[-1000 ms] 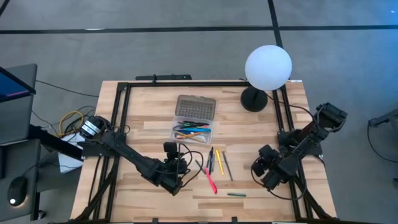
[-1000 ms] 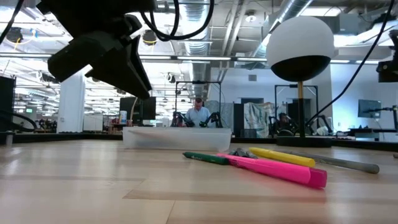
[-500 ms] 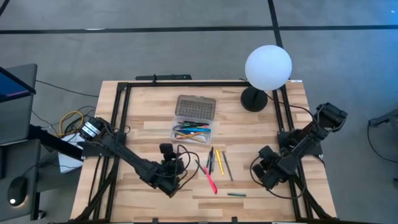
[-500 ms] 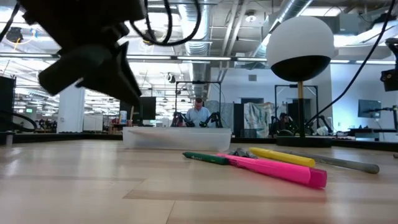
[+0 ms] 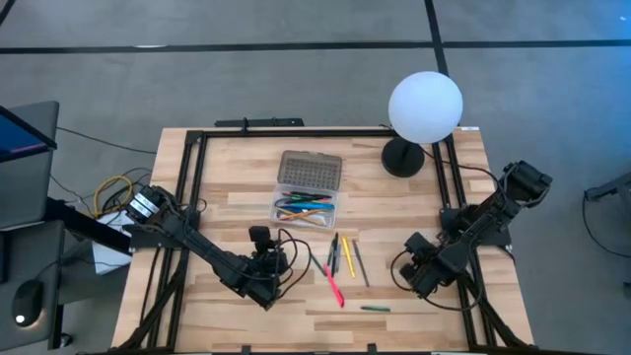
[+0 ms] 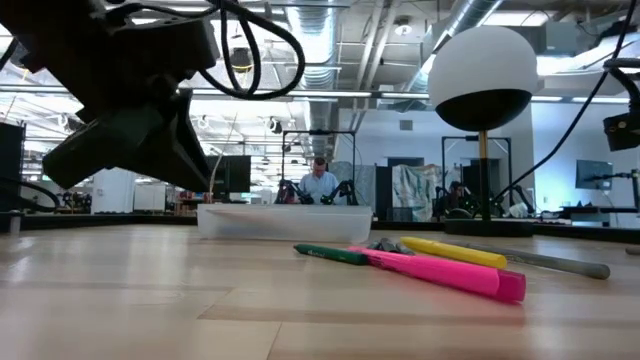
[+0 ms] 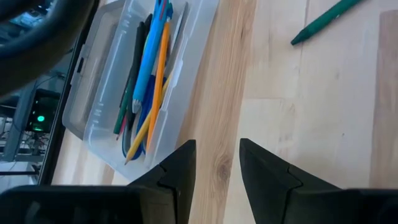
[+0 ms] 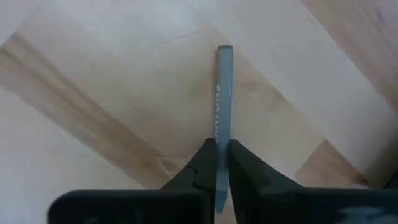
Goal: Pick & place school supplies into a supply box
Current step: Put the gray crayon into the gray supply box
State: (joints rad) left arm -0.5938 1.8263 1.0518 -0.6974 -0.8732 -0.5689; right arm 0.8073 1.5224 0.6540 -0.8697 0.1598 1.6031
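Supply box [image 5: 308,194] mid-table, pens [image 5: 302,209] inside; loose markers [image 5: 341,258] nearer front; lamp [image 5: 424,108] behind right.

My light wood table [image 5: 246,197] with its black frame rail [image 5: 296,131] sits on grey floor [image 5: 296,59] crossed by dark lines. A white globe lamp [image 5: 425,106] on a black base stands at the far right corner, and a monitor [image 5: 25,128] shows past the left edge. Beyond: open ceiling with pipes [image 6: 350,30], strip lights, a seated person [image 6: 319,183].

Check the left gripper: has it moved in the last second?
Yes. In the high view the left gripper has slid away from the pink marker, toward the table's left side.
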